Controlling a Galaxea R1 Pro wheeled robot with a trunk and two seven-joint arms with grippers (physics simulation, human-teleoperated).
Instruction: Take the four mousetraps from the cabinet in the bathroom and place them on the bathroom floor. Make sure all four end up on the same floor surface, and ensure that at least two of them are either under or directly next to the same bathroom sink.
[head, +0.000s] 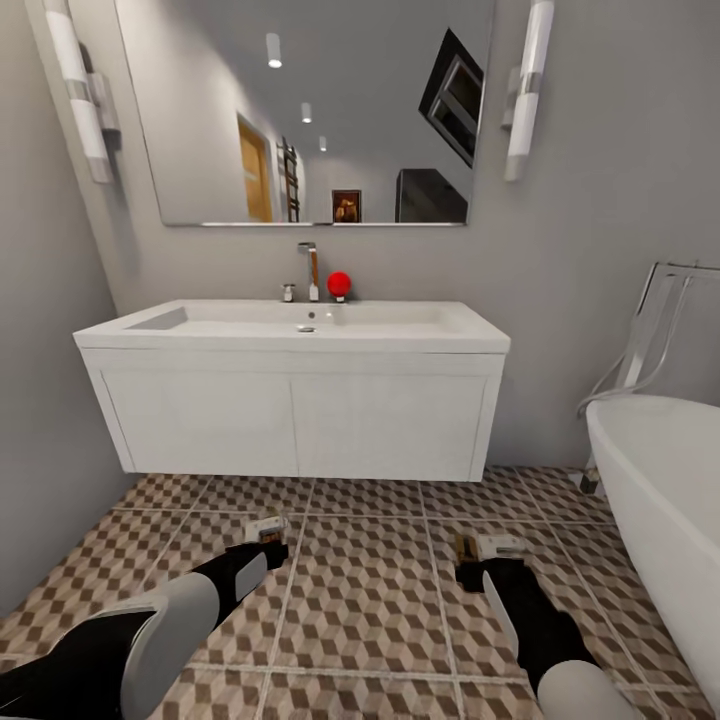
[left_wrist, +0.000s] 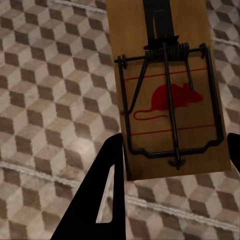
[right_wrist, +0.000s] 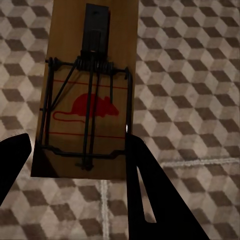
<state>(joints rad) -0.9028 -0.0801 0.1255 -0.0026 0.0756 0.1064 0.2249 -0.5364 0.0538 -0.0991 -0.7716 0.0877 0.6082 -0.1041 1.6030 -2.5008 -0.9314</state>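
Cube-patterned floor (head: 365, 590) runs under the white sink (head: 300, 330), a tub (head: 660, 480) alongside; both arms hover low before it. Left gripper (left_wrist: 172, 165) pinches a flat wooden trap (left_wrist: 167, 90) across its width, board lengthwise along the fingers. Right gripper (right_wrist: 75, 160) likewise clamps another trap (right_wrist: 90, 95).

Bathroom floor (head: 370, 600) ahead lies open between both arms. White vanity (head: 295, 415) hangs off the wall, leaving a low gap beneath. Bathtub (head: 665, 500) blocks the right; grey wall (head: 40, 400) confines the left.
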